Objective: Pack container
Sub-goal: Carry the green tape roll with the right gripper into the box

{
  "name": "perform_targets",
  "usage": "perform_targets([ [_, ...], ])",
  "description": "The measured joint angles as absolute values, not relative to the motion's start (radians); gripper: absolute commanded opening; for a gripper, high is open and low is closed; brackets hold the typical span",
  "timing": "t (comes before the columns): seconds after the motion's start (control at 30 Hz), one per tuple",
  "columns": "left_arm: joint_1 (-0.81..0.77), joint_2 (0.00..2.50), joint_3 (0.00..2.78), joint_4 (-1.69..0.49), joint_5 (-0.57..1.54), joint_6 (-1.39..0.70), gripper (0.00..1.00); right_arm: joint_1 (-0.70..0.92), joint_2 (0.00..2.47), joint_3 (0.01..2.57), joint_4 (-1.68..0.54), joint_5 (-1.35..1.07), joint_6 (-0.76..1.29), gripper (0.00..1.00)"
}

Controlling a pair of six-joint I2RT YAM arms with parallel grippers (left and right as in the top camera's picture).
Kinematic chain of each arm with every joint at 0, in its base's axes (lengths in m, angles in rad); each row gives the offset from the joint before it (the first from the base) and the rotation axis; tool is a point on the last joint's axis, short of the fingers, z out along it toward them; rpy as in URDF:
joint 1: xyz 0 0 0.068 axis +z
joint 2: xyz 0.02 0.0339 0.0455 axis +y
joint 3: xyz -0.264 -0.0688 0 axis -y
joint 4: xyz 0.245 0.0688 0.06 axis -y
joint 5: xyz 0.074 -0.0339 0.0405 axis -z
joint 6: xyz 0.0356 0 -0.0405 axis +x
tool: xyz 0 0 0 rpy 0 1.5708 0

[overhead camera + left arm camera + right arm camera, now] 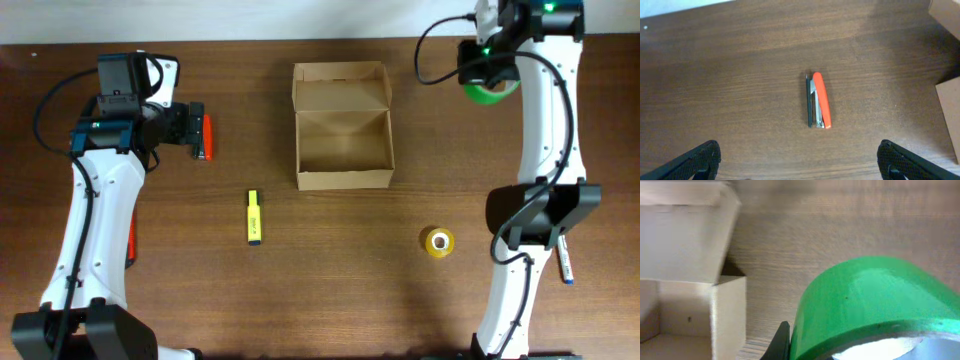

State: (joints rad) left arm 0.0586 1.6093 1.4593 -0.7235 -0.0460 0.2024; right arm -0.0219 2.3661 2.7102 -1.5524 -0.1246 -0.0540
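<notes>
Nearest the bench's (pixel 330 300) near edge: a white marker (pixel 566 262) toward the right edge, partly under the right arm; a yellow tape roll (pixel 438 241) lying flat right of centre; a yellow highlighter (pixel 254 217) left of centre, lengthwise near-to-far. All three well apart, with open wood between them. Further back, the container (pixel 342 125) sits mid-bench toward the far edge, lid flap laid open toward that edge, walls upright, bare bench on all four sides. Left of it, toward the left edge, an orange stapler (pixel 818 100) lies on the wood, apart from the box. The left gripper (pixel 192 128) is above it, fingers (pixel 695 160) spread fully wide and touching nothing. Far right corner: the right gripper (pixel 487 72) is clenched on a green tape roll (pixel 875 305), roll off the wood and tilted, box corner just to its left with a gap between.
</notes>
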Motion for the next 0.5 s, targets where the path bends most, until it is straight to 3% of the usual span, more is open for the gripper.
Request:
perform_targets([
  [0.5,0.059,1.609,1.459,-0.707,-0.046,0.202,1.00,0.365,2.314,2.717,-1.607,-0.135,-0.222,0.04],
])
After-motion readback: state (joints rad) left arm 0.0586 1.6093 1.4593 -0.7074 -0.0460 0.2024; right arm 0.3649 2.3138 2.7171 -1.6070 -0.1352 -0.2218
